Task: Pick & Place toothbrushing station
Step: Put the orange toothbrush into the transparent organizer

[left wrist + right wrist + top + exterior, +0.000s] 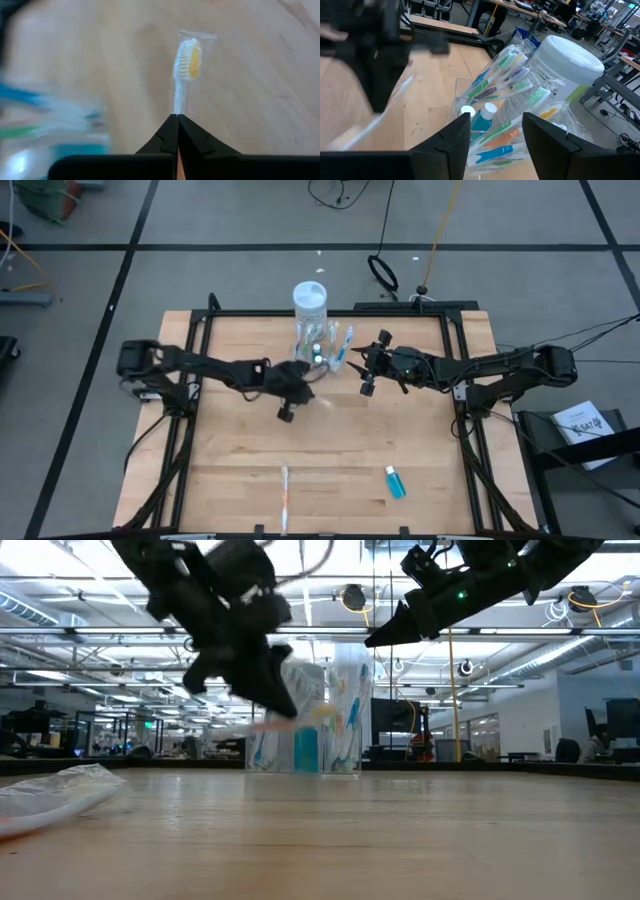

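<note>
The toothbrushing station (328,348) is a clear plastic holder full of wrapped toothbrushes, standing on the table's far middle. It also shows in the right wrist view (487,107) and the low view (330,730). My left gripper (308,378) hangs just in front of the station, shut on a wrapped toothbrush (187,57) with yellow-and-white bristles. My right gripper (366,367) hovers open to the right of the station, its fingers (452,137) pointing at it and touching nothing. My left gripper pinches the toothbrush's clear handle (176,106) between its two fingertips. The brush lies across the fingertips, nearly level, with its head (189,59) at the far end. The fingers slant down. In the low view the brush (300,718) is clear of the table.
A white lidded jar (310,298) stands right behind the station. Another wrapped toothbrush (285,498) and a small blue bottle (395,482) lie near the table's front edge. The table's middle is bare wood (340,435).
</note>
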